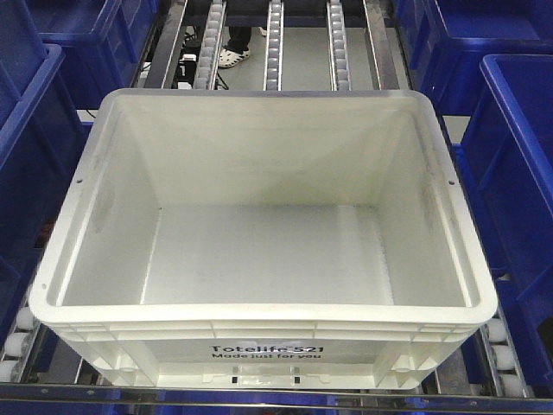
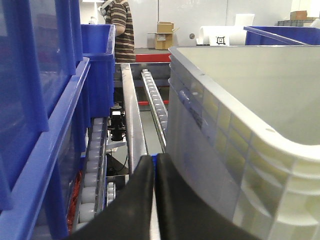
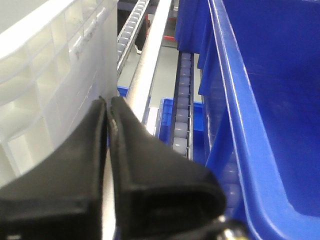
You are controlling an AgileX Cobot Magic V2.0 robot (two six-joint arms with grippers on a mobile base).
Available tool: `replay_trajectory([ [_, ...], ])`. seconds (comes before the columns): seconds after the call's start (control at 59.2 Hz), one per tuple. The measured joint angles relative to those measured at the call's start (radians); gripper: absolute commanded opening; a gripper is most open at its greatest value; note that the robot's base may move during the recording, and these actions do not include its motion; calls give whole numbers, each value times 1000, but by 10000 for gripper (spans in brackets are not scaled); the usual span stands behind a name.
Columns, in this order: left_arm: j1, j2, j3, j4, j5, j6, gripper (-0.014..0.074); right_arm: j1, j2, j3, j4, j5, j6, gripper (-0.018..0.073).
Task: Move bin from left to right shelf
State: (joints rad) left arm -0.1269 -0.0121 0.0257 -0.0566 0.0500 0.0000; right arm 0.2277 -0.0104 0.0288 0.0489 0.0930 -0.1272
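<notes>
A large empty white bin (image 1: 259,328) marked "Totelife 521" sits on a roller shelf lane and fills the front view. Neither gripper shows in the front view. My left gripper (image 2: 154,159) is shut and empty, its black fingers pressed together just beside the bin's left outer wall (image 2: 210,130). My right gripper (image 3: 108,101) is shut and empty, right beside the bin's right outer wall (image 3: 50,65). Whether either gripper touches the bin wall I cannot tell.
Blue bins (image 1: 26,130) stand on the left and further blue bins (image 1: 518,156) on the right, close to the white bin. Roller tracks (image 1: 273,43) and steel rails run away behind it. A person (image 2: 120,30) stands behind the shelf.
</notes>
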Motion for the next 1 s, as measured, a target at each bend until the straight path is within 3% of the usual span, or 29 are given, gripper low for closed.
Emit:
replay_trajectory([
  [0.996,0,0,0,0,-25,0,-6,0,0,0,0,0,0,-8],
])
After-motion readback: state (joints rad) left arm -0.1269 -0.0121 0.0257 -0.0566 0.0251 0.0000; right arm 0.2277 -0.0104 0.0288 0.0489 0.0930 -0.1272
